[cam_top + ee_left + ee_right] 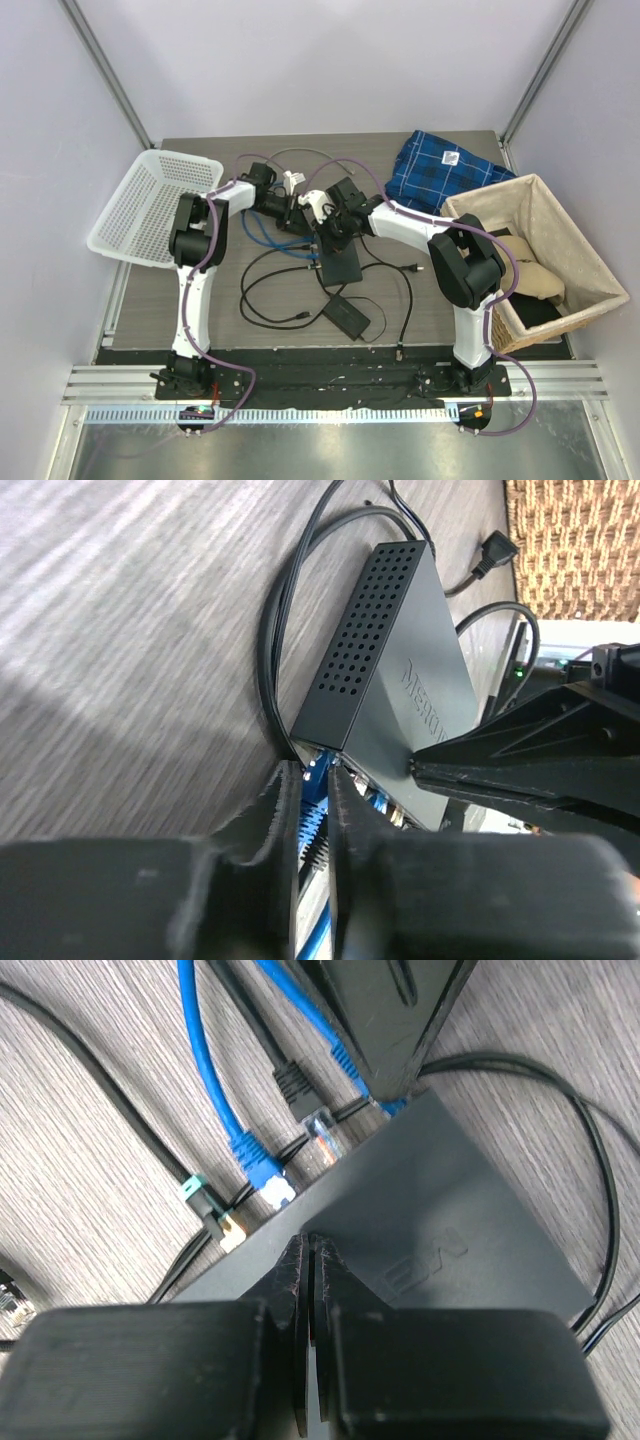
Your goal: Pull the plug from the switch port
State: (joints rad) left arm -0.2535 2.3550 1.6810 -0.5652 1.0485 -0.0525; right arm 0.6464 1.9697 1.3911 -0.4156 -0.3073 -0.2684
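Your left pincer (pixel 312 776) nips the blue plug (pixel 311 822). The switch (pixel 400 660) runs lengthwise away from it, port row (pixel 300 1193) nearest, lettering partly legible.

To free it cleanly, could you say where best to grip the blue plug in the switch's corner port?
Pinch the blue plug by its boot, just outside the switch, coming from the port edge, square to it: it sits straight in, so should pull straight out.

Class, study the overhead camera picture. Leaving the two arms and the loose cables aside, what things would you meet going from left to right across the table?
white mesh basket → dark grey switch → blue checked cloth → wicker basket
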